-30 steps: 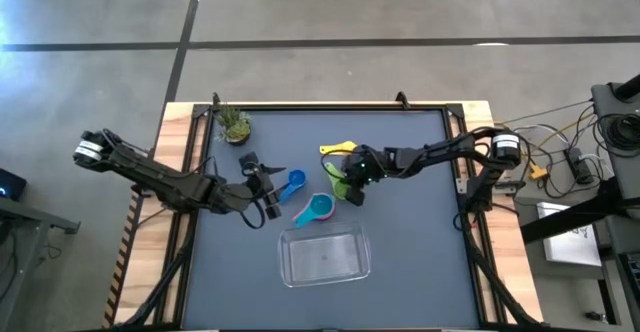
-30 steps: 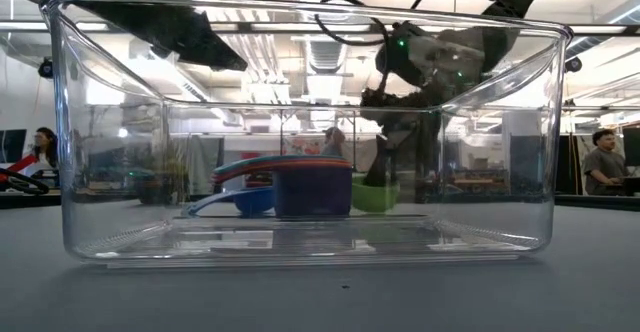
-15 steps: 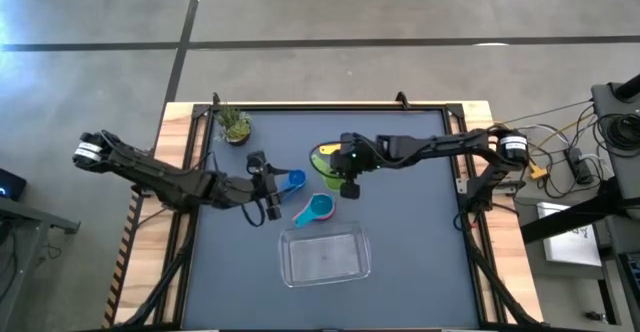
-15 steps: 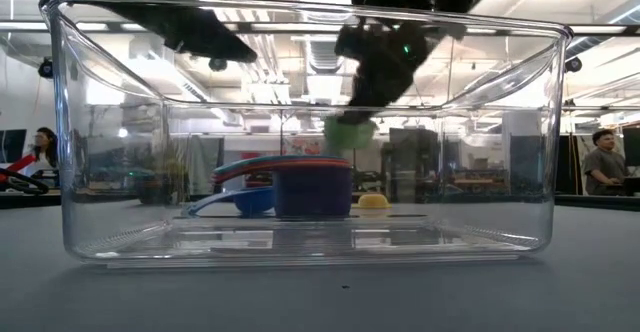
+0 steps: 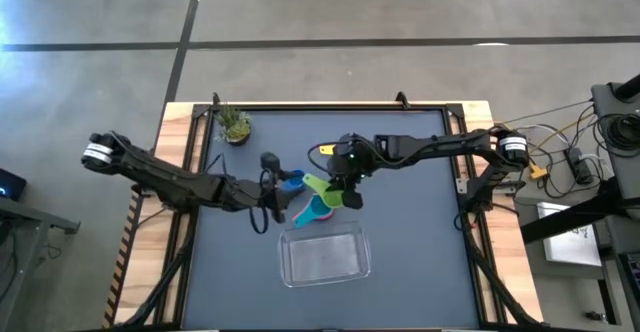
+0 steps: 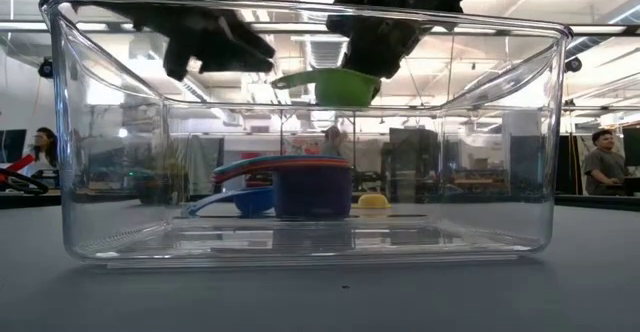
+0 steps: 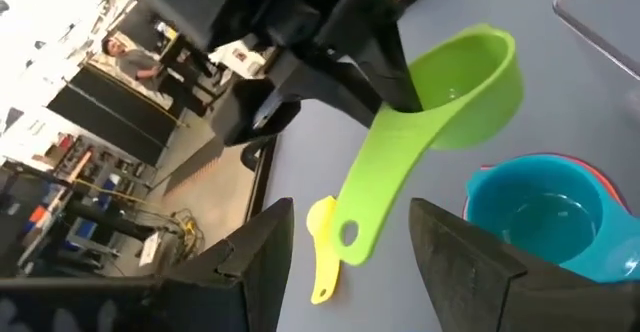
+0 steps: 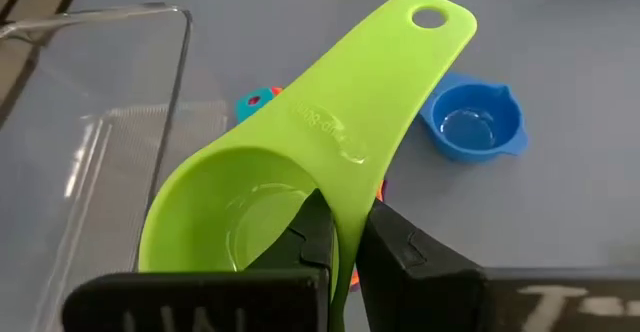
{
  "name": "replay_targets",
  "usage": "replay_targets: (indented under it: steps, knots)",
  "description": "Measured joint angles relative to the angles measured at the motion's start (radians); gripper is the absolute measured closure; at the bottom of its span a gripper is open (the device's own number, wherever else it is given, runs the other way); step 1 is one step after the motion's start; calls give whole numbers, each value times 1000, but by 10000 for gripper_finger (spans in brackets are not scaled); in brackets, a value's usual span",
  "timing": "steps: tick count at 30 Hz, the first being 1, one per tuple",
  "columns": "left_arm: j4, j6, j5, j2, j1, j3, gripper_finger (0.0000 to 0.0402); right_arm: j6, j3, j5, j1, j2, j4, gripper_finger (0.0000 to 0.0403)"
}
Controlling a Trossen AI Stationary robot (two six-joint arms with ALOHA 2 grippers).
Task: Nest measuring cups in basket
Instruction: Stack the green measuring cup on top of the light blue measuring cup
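Observation:
My right gripper (image 5: 345,179) is shut on the green measuring cup (image 5: 320,187) and holds it in the air above the teal cup (image 5: 316,210). The teal cup is nested in a stack with red and orange rims showing (image 6: 300,182). The blue cup (image 5: 291,180) and the yellow cup (image 5: 326,149) rest on the table. My left gripper (image 5: 266,190) is open beside the blue cup, on its left. The clear basket (image 5: 323,255) stands near the stack, toward the near edge. My right gripper pinches the green cup's wall (image 8: 335,207) where the handle joins the bowl. One finger (image 8: 310,234) is inside the bowl and the other (image 8: 400,252) is outside, under the handle. The cup is lifted clear and roughly level, and its handle (image 8: 400,62) points away from the fingers.
A small potted plant (image 5: 235,125) stands at the table's far left corner. In the low view the basket's wall (image 6: 100,172) fills the foreground. People sit in the room beyond the table (image 6: 603,157).
My right gripper has lifted the green cup off the table to the right of the stack. It carried the cup left and toward the near edge, over the teal stack. The cup has turned so its handle points left. My left gripper moved slightly right, toward the blue cup.

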Motion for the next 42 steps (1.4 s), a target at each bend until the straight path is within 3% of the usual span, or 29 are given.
replay_targets:
  steps: [9,13,16,19,21,29,34,42]
  knots:
    - [1,87,-5,141,1,95,219,47,-2,-42,0,0,16,389]
    - [-11,101,-66,207,3,144,235,77,-3,-87,0,0,23,389]
    - [-18,102,-108,239,3,165,278,84,-10,-86,0,0,23,389]
    - [-37,98,-121,254,1,172,356,89,-16,-87,-1,0,25,389]
    - [-40,87,-132,257,-2,172,387,94,-19,-86,-1,0,25,382]
    - [-125,-5,-154,258,-23,165,401,78,-13,-22,-13,-5,-19,327]
    - [-222,-104,-170,258,-57,165,401,64,21,81,-11,-33,-98,303]
    - [-272,-188,-335,291,-108,163,401,59,24,159,-11,-69,-116,306]
